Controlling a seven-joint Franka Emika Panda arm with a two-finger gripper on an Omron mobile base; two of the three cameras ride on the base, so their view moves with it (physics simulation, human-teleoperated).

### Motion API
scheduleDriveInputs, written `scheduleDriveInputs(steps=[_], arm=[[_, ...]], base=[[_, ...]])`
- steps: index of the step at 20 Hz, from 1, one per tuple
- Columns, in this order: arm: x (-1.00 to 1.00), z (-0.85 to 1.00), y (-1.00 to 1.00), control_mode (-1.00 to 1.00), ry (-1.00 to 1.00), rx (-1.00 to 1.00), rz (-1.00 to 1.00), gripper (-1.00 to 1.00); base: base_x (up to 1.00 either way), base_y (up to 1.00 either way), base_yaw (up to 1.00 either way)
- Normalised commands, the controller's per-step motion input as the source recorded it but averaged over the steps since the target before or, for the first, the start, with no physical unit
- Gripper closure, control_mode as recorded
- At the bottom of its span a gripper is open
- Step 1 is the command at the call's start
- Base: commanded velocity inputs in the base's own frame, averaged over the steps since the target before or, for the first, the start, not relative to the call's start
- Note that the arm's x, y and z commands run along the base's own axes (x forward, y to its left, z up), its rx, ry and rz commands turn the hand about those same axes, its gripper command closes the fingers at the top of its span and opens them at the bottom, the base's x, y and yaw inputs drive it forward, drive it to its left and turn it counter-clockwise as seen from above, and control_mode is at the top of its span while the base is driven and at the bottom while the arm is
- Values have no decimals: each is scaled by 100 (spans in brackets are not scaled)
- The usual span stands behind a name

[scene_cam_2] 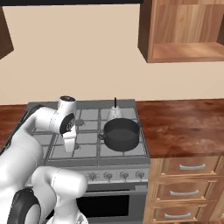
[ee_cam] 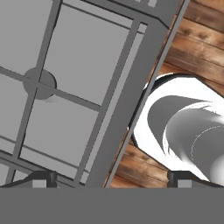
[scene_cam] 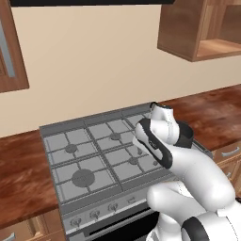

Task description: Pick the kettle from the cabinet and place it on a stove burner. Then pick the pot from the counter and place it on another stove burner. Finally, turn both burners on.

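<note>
Turning on: judged the step in hand, since both vessels already sat on the stove [scene_cam_2: 89, 114].
Kettle [scene_cam_2: 115, 113]: on a back right burner, just behind the pot.
Pot [scene_cam_2: 121, 133]: on the front right grate, near the desk [scene_cam_2: 183, 127] edge.
Gripper [scene_cam_2: 70, 148]: spread wide, holding nothing, pointed down over the middle grates; a small burner [ee_cam: 39, 83] lay beneath it in the hand view.
Next move: likely called for dropping forward to the knobs [scene_cam_2: 116, 176] on the front panel and picking the two that matched the right burners.
Surface: glossy reddish-brown wood.
Room: beige wall; the cabinet [scene_cam_2: 183, 52] shelf was bare.
</note>
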Motion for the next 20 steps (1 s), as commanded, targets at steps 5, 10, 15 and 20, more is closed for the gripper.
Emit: scheduleDriveInputs(steps=[5, 10, 15, 20], arm=[[0, 0, 0, 100, 0, 0, 0, -100], [0, 0, 0, 100, 0, 0, 0, -100], [0, 0, 0, 100, 0, 0, 0, -100], [3, 0, 0, -100, 0, 0, 0, -100]], base=[[36, -3, 0], [30, 0, 0], [17, 0, 0], [13, 0, 0]])
